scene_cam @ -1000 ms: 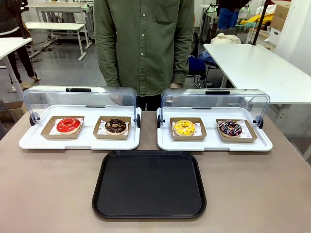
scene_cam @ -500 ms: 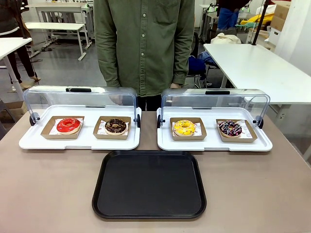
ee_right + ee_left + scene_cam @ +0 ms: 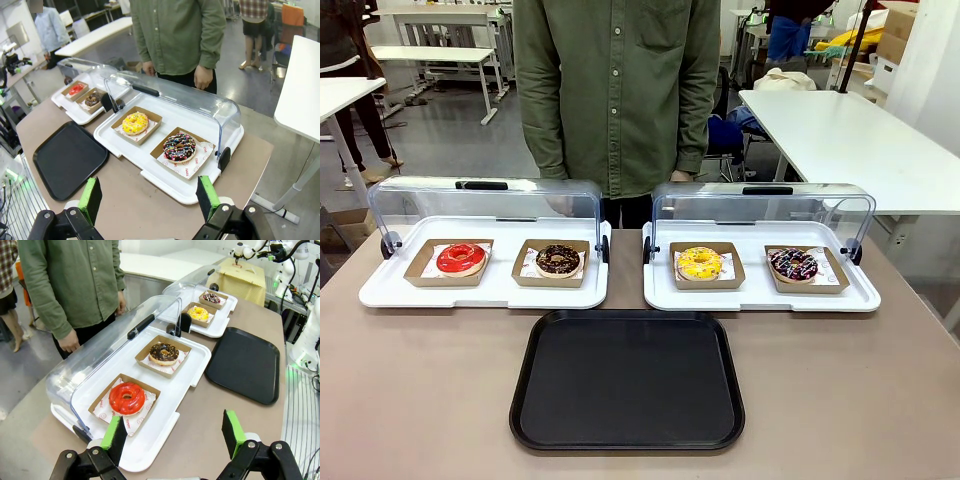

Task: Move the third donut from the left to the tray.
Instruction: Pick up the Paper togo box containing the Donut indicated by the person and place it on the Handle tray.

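Reach not begun; yellow-iced ring donut in brown cardboard holder (image 3: pixel 700 264) sitting untouched | left gripper (image 3: pixel 174 426), right gripper (image 3: pixel 149 189) gaping empty | Next, likely: pinching holder, carrying to flat black plastic tray (image 3: pixel 628 380)

Yellow-iced ring donut (image 3: pixel 700 263) sits flat in its brown cardboard holder, just beyond the bare black tray (image 3: pixel 628 380).

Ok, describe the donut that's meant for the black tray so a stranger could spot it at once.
Beyond the black tray sit two white lidded trays; take the white tray on the robot's right. It holds two donuts in cardboard holders, and the yellow donut is the one nearer the table's middle. Its yellow icing sets it apart from the dark sprinkled donut beside it.
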### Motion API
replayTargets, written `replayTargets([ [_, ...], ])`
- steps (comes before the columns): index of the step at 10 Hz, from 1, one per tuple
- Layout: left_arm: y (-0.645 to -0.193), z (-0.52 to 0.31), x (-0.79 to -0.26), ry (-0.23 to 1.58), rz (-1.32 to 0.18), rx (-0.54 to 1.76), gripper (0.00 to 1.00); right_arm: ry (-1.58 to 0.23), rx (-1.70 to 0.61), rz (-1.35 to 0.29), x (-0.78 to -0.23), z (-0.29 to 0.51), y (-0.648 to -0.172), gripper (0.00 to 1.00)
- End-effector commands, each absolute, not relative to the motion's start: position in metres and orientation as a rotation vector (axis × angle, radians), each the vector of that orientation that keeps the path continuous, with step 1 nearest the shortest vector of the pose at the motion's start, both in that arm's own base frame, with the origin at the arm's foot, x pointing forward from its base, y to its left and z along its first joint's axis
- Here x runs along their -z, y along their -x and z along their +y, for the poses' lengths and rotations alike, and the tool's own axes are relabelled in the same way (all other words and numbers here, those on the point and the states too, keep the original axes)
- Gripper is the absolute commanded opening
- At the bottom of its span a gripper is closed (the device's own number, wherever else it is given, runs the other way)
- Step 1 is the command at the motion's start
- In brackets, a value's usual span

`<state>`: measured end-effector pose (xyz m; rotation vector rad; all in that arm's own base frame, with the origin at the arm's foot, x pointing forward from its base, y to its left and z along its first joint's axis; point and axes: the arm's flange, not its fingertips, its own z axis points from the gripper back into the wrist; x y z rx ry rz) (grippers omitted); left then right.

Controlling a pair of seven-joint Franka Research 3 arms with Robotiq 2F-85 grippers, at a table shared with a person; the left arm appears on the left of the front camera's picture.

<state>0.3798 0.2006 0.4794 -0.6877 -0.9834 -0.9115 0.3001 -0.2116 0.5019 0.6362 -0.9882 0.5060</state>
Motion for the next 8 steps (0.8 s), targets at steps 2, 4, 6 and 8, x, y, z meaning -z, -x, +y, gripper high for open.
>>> replayTargets([
  [2, -0.3789, 0.2006, -0.4792, 0.696, -0.985, 0.922, 1.00, -0.636, -0.519, -1.024, -0.5032, -0.2119, -0.3035, 1.00],
  [4, -0.3789, 0.2006, -0.4792, 0.696, -0.985, 0.922, 1.00, -0.636, -0.519, -1.024, -0.5032, -0.2119, -0.3035, 1.00],
  [6, -0.3789, 0.2006, -0.4792, 0.696, -0.985, 0.922, 1.00, -0.636, -0.519, -1.024, -0.5032, -0.2119, -0.3035, 1.00],
  [8, -0.3789, 0.2006, -0.4792, 0.696, -0.985, 0.922, 1.00, -0.636, -0.519, -1.024, -0.5032, -0.2119, -0.3035, 1.00],
])
